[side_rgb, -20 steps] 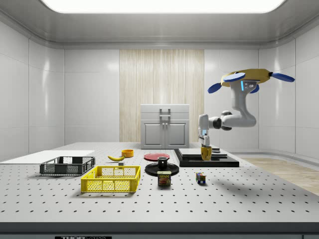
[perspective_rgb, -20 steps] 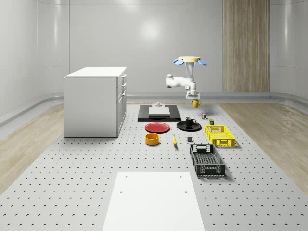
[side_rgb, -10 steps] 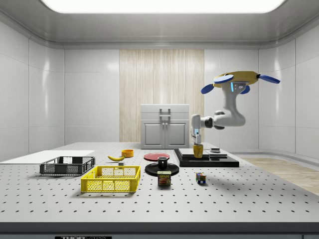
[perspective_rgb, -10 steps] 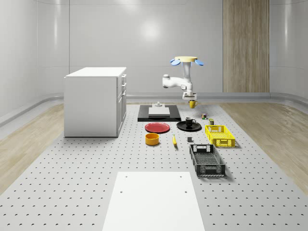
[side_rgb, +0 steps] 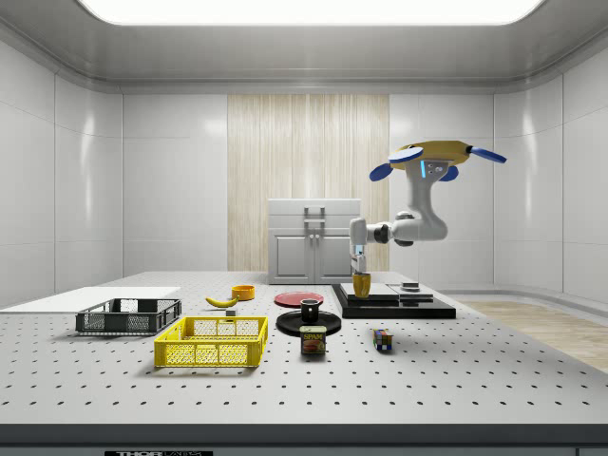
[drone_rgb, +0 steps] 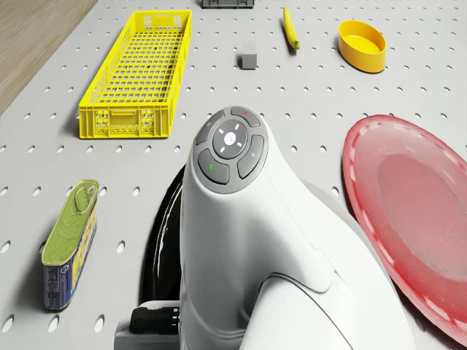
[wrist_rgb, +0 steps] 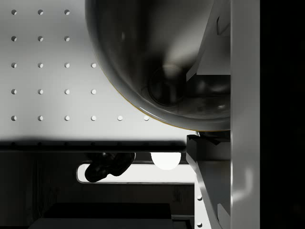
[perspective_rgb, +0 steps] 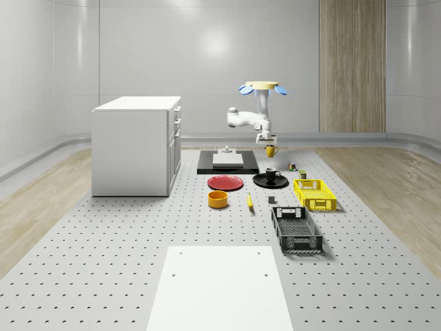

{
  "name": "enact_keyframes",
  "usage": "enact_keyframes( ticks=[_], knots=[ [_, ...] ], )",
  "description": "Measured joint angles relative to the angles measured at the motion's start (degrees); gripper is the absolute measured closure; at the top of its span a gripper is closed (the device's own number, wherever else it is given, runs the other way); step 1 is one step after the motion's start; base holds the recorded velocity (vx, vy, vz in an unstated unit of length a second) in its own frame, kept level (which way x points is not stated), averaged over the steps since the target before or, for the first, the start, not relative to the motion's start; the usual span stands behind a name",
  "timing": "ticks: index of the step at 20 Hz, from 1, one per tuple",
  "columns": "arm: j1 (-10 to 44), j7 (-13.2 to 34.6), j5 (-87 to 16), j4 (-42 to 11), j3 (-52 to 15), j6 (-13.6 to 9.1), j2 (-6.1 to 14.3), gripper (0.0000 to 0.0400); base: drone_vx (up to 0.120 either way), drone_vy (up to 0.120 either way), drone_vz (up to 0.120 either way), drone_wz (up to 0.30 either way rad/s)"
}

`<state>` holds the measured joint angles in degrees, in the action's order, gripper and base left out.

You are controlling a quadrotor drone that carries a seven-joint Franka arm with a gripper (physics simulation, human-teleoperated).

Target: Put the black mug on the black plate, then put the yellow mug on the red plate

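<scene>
The drone [perspective_rgb: 258,87] hovers over the far part of the table, its arm reaching down. My gripper [perspective_rgb: 269,141] is shut on the yellow mug [perspective_rgb: 271,149], which hangs upright in the air above and just behind the black plate [perspective_rgb: 260,183]. The black mug [perspective_rgb: 271,174] stands on that plate. In the side view the yellow mug [side_rgb: 361,284] hangs under the gripper [side_rgb: 360,267], right of the black mug [side_rgb: 310,309]. The red plate [perspective_rgb: 226,183] lies bare on the left of the black plate. In the wrist view I look into the mug [wrist_rgb: 157,62].
A black platform [perspective_rgb: 227,162] sits behind the plates and a white cabinet [perspective_rgb: 136,145] at the left. A yellow bowl [perspective_rgb: 218,199], banana [perspective_rgb: 249,201], yellow crate [perspective_rgb: 315,194] and black crate [perspective_rgb: 296,229] lie nearer. A can [side_rgb: 313,341] and a cube [side_rgb: 383,339] stand near the black plate.
Drone, arm and gripper have shifted to the whole-scene view's left, carrying the yellow mug from the black plate's right side towards its middle. The black mug and both plates have not moved.
</scene>
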<state>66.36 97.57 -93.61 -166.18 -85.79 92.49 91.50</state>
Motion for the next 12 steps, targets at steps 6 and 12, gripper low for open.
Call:
enact_keyframes(
  ticks=[6, 12],
  knots=[
    [0.0, 0.0, 0.0, 0.0, 0.0, 0.1, 0.1, 0.0290, 0.120, -0.120, 0.000, 0.000],
    [0.0, 0.0, 0.1, 0.0, 0.0, 0.1, 0.1, 0.0290, 0.120, -0.120, 0.000, 0.000]
  ],
)
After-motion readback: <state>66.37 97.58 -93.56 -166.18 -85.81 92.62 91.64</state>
